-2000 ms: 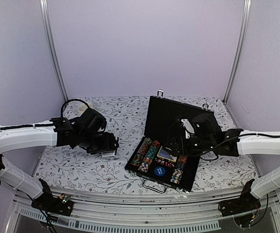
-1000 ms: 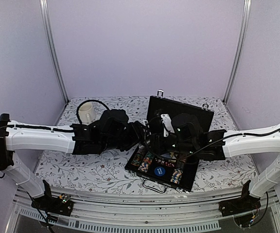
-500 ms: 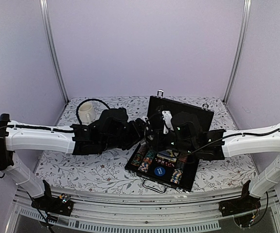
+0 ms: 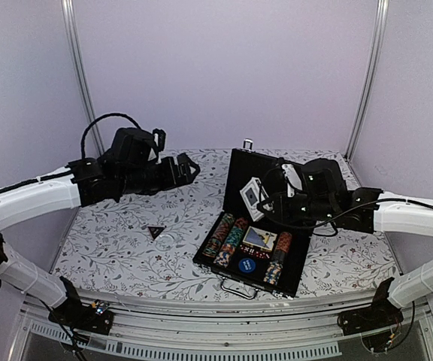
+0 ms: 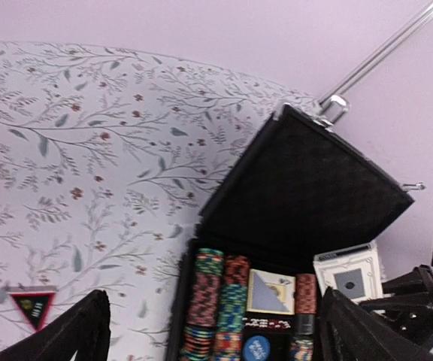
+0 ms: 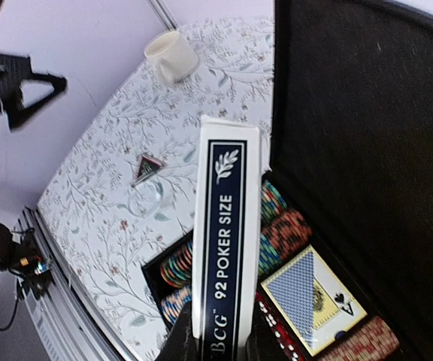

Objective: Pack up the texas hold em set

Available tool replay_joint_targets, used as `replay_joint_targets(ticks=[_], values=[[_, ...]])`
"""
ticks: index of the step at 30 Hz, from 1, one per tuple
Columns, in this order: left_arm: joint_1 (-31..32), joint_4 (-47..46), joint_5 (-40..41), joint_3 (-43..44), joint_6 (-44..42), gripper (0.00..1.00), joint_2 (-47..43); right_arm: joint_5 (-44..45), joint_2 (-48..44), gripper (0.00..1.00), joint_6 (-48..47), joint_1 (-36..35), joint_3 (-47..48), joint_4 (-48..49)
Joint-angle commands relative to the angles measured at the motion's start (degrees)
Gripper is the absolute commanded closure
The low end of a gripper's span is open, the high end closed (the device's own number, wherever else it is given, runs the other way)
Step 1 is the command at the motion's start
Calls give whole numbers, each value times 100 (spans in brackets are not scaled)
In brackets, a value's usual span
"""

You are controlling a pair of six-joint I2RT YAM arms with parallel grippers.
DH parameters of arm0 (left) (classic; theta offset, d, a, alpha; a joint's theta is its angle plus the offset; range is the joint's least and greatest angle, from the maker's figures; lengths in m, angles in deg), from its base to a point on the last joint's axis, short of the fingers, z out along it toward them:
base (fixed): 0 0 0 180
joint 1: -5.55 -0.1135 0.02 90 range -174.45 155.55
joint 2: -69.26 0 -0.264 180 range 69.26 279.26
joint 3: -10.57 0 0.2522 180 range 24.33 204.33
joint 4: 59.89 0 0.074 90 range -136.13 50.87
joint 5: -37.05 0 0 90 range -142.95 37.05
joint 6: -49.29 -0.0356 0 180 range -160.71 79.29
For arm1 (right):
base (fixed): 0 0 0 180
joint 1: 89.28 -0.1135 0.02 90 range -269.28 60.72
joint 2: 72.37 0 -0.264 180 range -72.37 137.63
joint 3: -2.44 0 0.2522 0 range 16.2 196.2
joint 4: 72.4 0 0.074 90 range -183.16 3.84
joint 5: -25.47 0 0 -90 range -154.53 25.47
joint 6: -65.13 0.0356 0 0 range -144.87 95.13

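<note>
A boxed card deck (image 6: 224, 248), white with a navy panel, hangs upright over the open black briefcase (image 4: 250, 164), clenched at one end by the right pincer (image 4: 264, 201). We judge the box light, stiff and smooth-sided (a grip on its broad faces, as here, suits it). It should need only a gentle lowering into the tray, though we cannot tell which slot is free.

Below it the tray holds chip rows (image 4: 228, 235), a second deck (image 4: 259, 239) lying flat and a blue disc (image 4: 246, 265). The lid stands upright at the far side, and the metal handle (image 4: 237, 289) faces the near edge.

To the left, well apart from the case, a black triangle (image 4: 155, 232) lies flat on the flowered table (image 4: 111, 256). We expect it to be thin and awkward to lift, best pinched by an edge.

The left pincer (image 4: 188, 170) hovers high over the far left of the table, jaws released and wide, holding nothing. A cream mug (image 6: 170, 54) sits on the far left of the table.
</note>
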Motion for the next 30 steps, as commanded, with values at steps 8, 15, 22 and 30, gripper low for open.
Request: replay_joint_targets(ticks=[8,15,22,30], values=[[-2812,1180,-1160,286,-3060,3,-266,-2489,-421,98,-965,471,-426,-2056],[-3941,237,-1023,-431,-4023,3,-867,-3239,334,98,-1286,521,-365,-1962],[-4823,-121,-1550,-811,-3826,3,-900,-3514,1070,98,-1524,522,-85,-1916],[-4888,1,-1628,-865,-3756,4,-864,-3504,1657,98,-1703,546,160,-1818]])
